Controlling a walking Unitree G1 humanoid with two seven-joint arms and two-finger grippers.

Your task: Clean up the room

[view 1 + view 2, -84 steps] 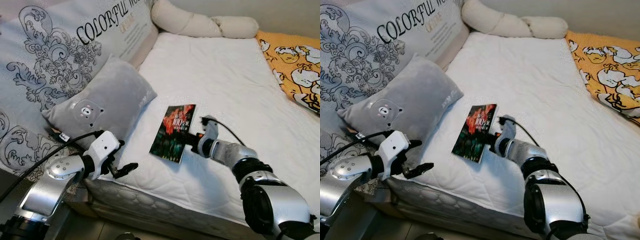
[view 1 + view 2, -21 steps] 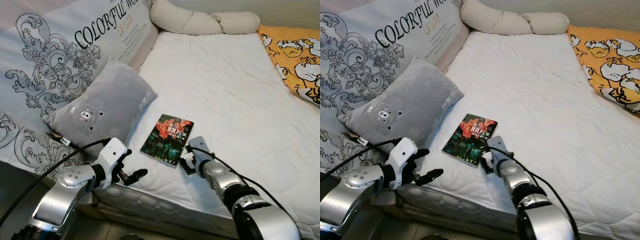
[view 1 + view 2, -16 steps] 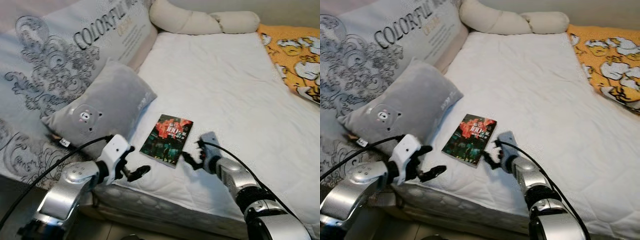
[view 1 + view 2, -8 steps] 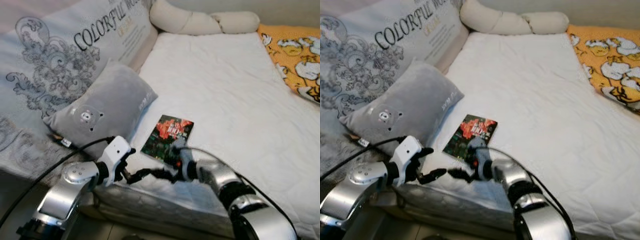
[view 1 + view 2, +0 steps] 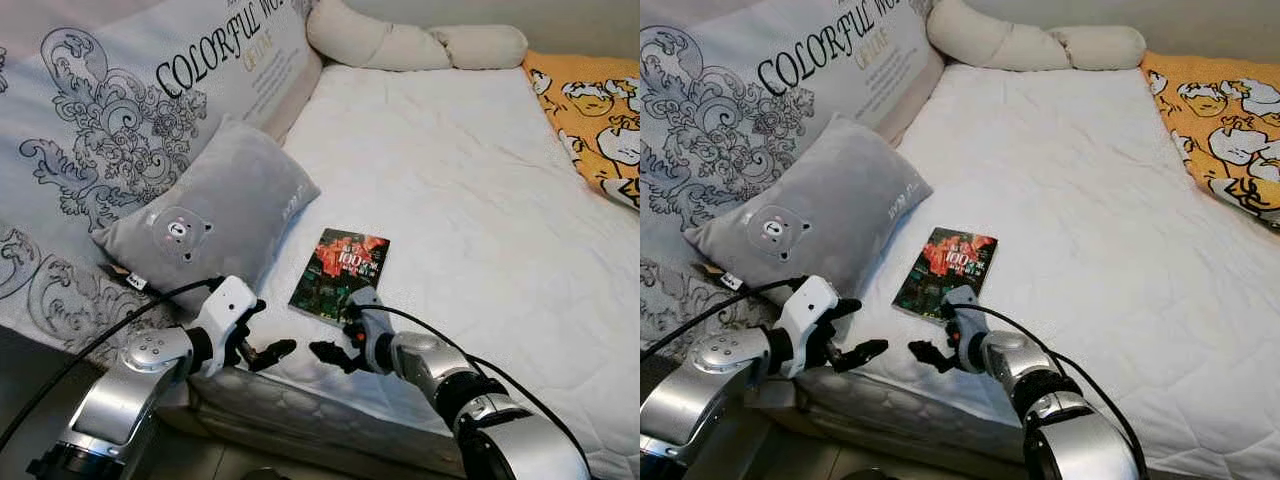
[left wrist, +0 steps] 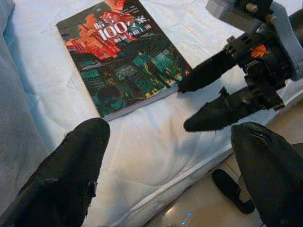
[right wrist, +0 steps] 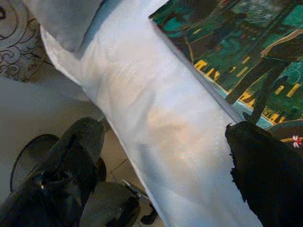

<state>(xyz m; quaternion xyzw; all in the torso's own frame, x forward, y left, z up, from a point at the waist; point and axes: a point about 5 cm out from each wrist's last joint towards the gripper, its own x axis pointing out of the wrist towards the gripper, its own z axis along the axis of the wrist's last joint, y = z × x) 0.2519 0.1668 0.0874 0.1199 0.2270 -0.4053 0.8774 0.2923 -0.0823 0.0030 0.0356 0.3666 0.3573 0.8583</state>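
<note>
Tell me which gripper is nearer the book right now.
Right. The right gripper sits just off the book at its near edge, open and holding nothing. The left gripper is farther, beside the bed's edge, also open.

Book point(image 7: 236, 47) cut off by the right wrist view's edges, cover print there too blurred to read. Large printed cushion point(image 5: 130, 110) cropped at the head view's left and top, lettering broken off mid-word. Orange patterned blanket point(image 5: 595, 110) clipped at the right edge.
</note>
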